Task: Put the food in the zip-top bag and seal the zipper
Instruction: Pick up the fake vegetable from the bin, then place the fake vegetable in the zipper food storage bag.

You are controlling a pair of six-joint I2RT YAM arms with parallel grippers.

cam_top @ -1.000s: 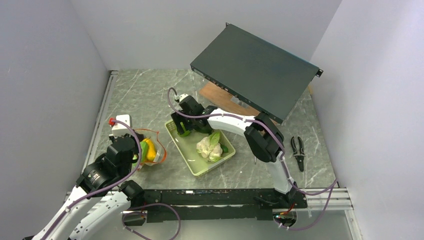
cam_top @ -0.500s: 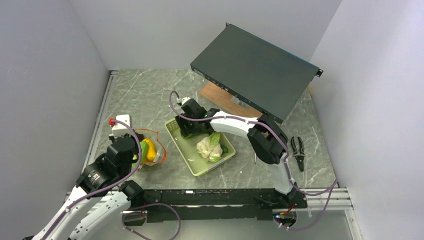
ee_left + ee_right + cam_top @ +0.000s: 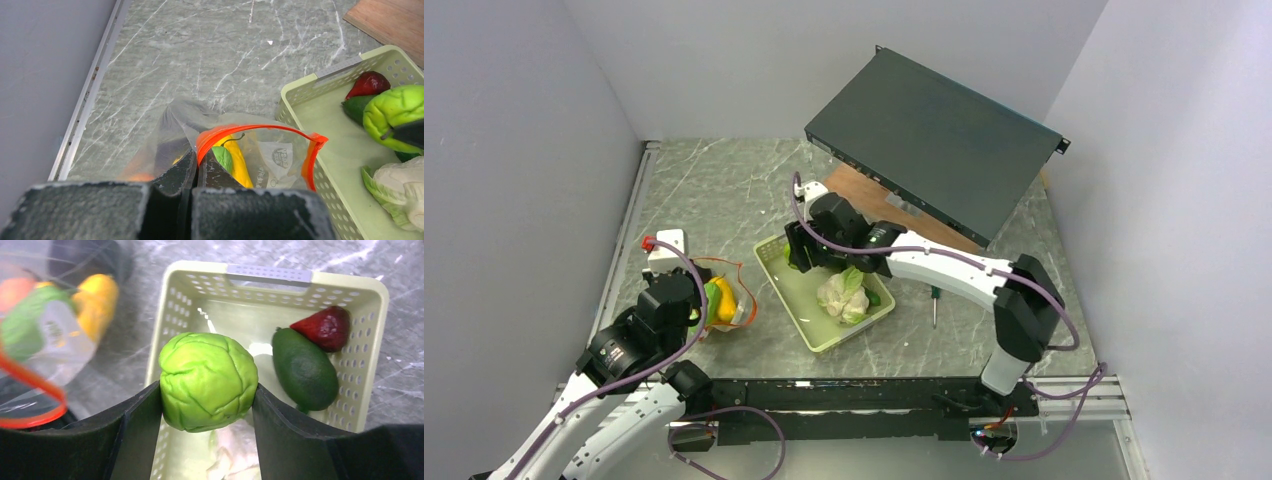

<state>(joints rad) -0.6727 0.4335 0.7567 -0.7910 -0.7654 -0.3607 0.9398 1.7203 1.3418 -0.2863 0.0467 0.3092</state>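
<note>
My left gripper (image 3: 197,160) is shut on the zipper (image 3: 250,129), the red-orange rim of the clear zip-top bag (image 3: 270,155), and holds its mouth open. A yellow vegetable lies inside. My right gripper (image 3: 207,390) is shut on the light green pepper (image 3: 207,380), held just above the far left end of the pale green basket (image 3: 270,272). Beneath it in the basket lie the green cucumber (image 3: 302,367), the dark red-purple eggplant (image 3: 327,327) and the white cauliflower (image 3: 844,293). The bag (image 3: 724,300) sits just left of the basket (image 3: 824,335).
A black flat rack unit (image 3: 934,140) leans over a wooden board (image 3: 859,190) at the back right. A screwdriver (image 3: 934,305) lies right of the basket. A white box with a red plug (image 3: 647,242) sits on my left wrist. Grey walls close in on both sides.
The right gripper closed on the green pepper in the basket's far corner and lifted it slightly. The right arm's elbow swung out to the right. The left arm and bag have not moved.
</note>
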